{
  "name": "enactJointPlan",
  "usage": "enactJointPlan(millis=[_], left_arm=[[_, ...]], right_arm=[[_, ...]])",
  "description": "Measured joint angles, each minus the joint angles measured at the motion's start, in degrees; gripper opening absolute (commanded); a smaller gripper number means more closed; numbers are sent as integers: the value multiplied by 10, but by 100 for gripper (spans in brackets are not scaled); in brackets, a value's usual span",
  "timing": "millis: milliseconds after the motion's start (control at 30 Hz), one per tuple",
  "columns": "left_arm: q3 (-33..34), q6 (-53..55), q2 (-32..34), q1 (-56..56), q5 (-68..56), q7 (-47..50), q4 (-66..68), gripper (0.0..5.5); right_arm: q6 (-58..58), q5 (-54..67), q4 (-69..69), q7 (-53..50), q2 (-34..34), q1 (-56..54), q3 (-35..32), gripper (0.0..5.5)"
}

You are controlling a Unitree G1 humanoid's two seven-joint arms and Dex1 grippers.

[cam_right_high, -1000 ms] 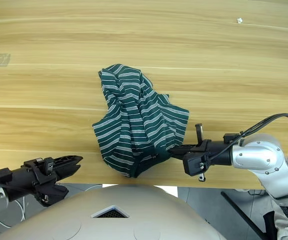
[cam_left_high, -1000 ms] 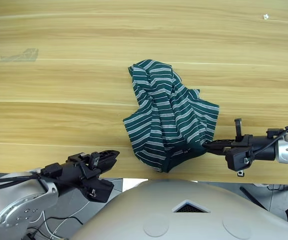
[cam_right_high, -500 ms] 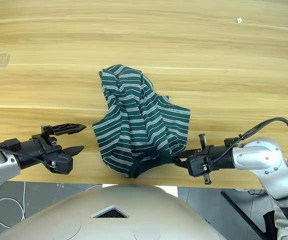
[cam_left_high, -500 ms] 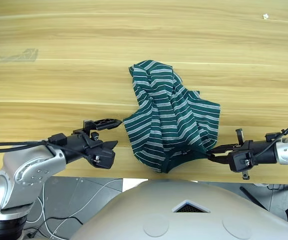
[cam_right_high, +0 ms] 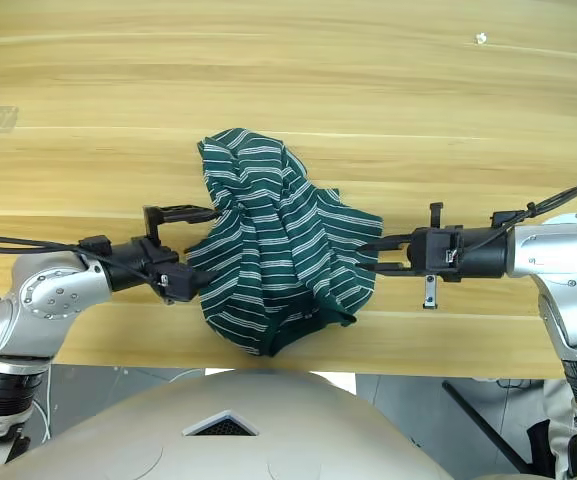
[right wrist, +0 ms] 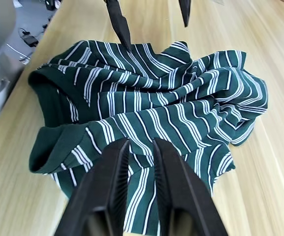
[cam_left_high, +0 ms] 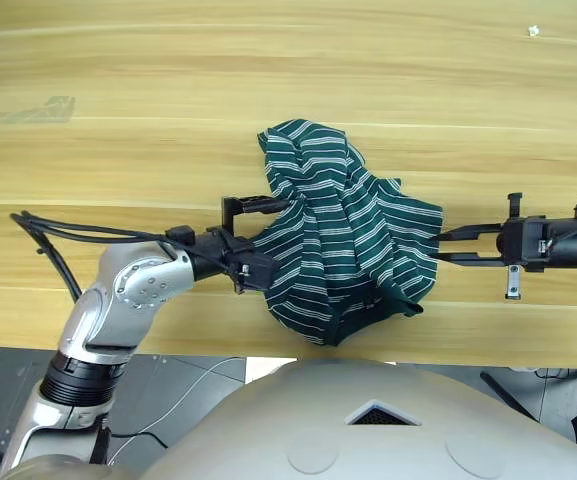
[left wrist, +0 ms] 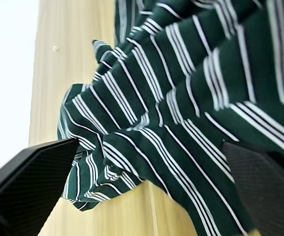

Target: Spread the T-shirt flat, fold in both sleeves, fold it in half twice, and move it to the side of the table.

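A dark green T-shirt (cam_left_high: 343,240) with white stripes lies crumpled near the front middle of the wooden table (cam_left_high: 118,150). My left gripper (cam_left_high: 268,240) is open at the shirt's left edge. Its two fingers straddle a fold of striped cloth (left wrist: 146,123), one on the far side and one on the near side. My right gripper (cam_left_high: 438,246) is raised above the shirt's right edge and points left. Only a narrow gap separates its fingers (right wrist: 117,177), and the tips just reach over the cloth. The shirt's dark collar (cam_left_high: 408,300) rests loose near the front edge.
The table's front edge (cam_left_high: 168,345) runs just below the shirt. A grey mark (cam_left_high: 38,110) sits at the far left and a small white speck (cam_left_high: 533,32) at the far right. Bare wood stretches behind and to both sides of the shirt.
My left arm came up from below the table edge and set its open fingers around the shirt's left fold. My right gripper let go of the collar and moved farther in, to the right edge.
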Motion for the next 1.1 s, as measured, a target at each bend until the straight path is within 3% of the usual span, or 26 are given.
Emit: enactJointPlan(millis=[267,500,800,967,1100], left_arm=[[-14,11,-26,-61,-19,39,76,536],[-23,6,-47,-85,-23,79,151,536],[20,-4,-65,-8,-47,179,206,536],[54,-20,-43,31,-44,224,213,536],[40,-32,-43,38,-22,253,218,536]], right_arm=[[-165,-282,237,-137,135,-155,124,85],[-248,-335,373,-140,146,-192,186,85],[-287,-332,503,-188,102,-211,155,85],[-289,-308,475,-188,62,-154,127,85],[-269,-289,398,-184,51,-103,122,85]])
